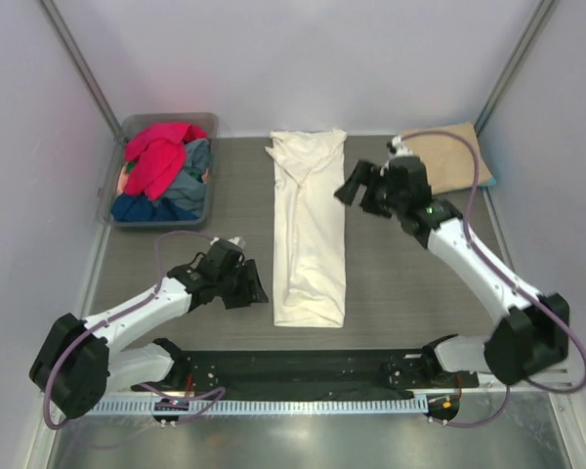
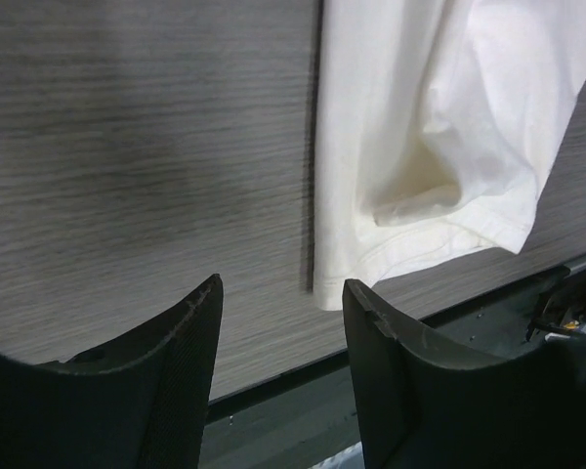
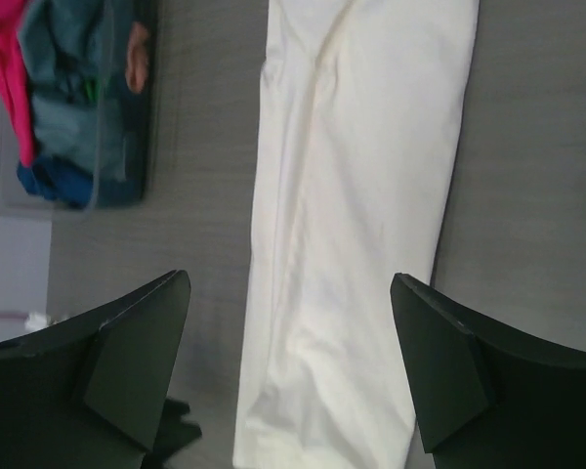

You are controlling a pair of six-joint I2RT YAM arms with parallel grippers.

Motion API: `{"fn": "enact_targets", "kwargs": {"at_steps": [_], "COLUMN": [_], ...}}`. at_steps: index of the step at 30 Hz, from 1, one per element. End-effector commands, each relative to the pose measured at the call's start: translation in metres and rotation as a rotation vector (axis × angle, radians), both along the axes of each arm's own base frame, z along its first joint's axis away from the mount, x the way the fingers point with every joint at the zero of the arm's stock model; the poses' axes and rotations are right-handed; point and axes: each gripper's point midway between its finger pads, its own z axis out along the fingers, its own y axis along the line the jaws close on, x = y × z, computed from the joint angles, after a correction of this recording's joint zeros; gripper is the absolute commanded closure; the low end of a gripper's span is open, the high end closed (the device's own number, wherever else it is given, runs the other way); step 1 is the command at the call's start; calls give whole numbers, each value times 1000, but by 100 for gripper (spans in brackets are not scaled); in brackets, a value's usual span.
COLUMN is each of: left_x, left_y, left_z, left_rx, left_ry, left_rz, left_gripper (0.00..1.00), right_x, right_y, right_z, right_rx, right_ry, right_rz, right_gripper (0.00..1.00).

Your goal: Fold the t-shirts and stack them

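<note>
A cream-white t-shirt (image 1: pixel 311 230) lies folded into a long narrow strip down the middle of the table. It also shows in the left wrist view (image 2: pixel 420 147) and the right wrist view (image 3: pixel 361 195). A tan t-shirt (image 1: pixel 449 156) lies folded at the back right. My left gripper (image 1: pixel 252 286) (image 2: pixel 282 283) is low beside the strip's near left corner, open, with only bare table between its fingers. My right gripper (image 1: pixel 354 186) (image 3: pixel 290 277) hovers over the strip's far right side, wide open and empty.
A grey plastic tub (image 1: pixel 171 118) (image 3: pixel 127 166) stands at the back left. It holds a red shirt (image 1: pixel 156 151) and blue-grey shirts (image 1: pixel 190 181) in a heap. A black rail (image 1: pixel 293 366) runs along the table's near edge.
</note>
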Motion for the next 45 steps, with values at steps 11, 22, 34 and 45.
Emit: {"fn": "enact_targets", "kwargs": {"at_steps": [11,22,34,45], "left_x": [-23,-29,-33,-46], "left_y": [-27,-30,-42,-18], "left_z": [-21,-38,-65,-52], "left_rx": [-134,-96,-63,-80], "left_ry": [-3,12,73,59], "left_rz": [31,35,25,104], "left_gripper": [45,45,83,100], "right_x": [-234,-225,-254,-270], "right_y": [10,15,13,-8], "right_z": [-193,-212,-226,-225], "right_rx": [-60,-77,-74,-57], "right_ry": [472,452,521,526], "right_rz": [89,92,179,118], "right_gripper": [26,36,81,99]}}
